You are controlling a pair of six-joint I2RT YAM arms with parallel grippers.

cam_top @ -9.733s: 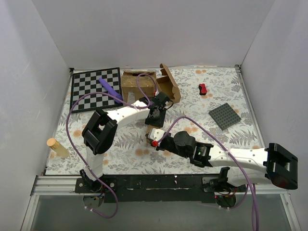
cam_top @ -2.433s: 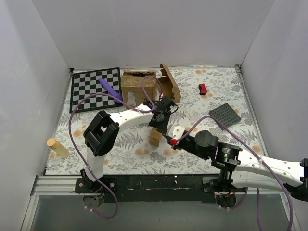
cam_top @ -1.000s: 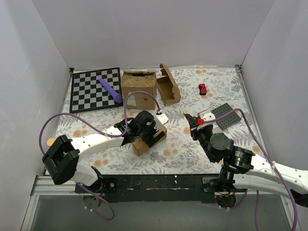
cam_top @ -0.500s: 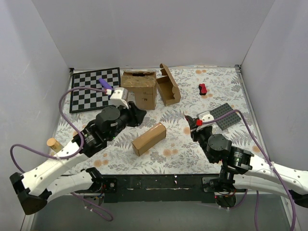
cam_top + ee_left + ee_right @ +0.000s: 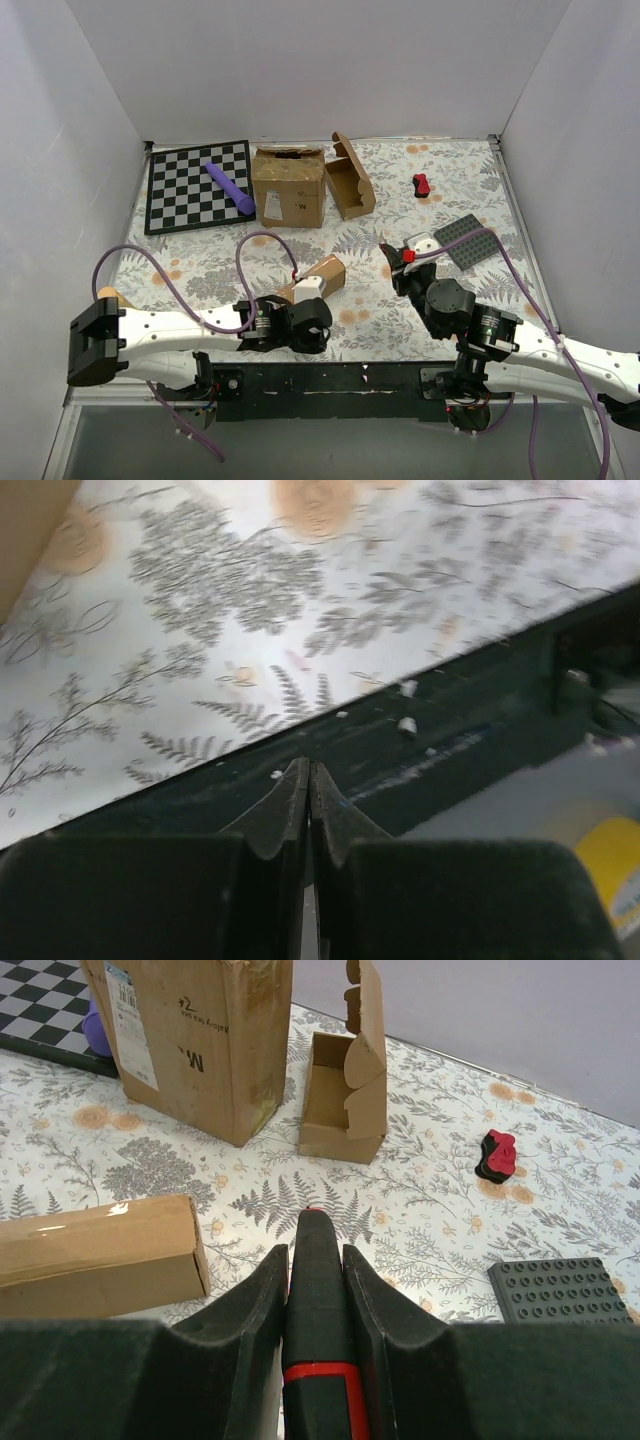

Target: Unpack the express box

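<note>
On the flower-patterned table [image 5: 470, 180], the large printed carton [image 5: 288, 185] was seen standing at the back, well apart from the work. The express box [image 5: 326, 268] was found lying flat and closed near the middle, its long axis laid slantwise from near-left to far-right.

In the right wrist view the box was shown to the left of the right gripper [image 5: 316, 1258] and slightly ahead of it, with a gap left between them. A glossy strip, perhaps tape, could be made out along the box's top there, which the top view did not give.

The left gripper [image 5: 308, 772] was seen fully closed on nothing and pointed at the table's near edge, with only a corner of the box caught at the upper left of its view. That arm was judged the nearer, yet turned away.

A black tool with a red band [image 5: 322, 1372] was held clamped between the right fingers, its tip aimed past the box's right end.
</note>
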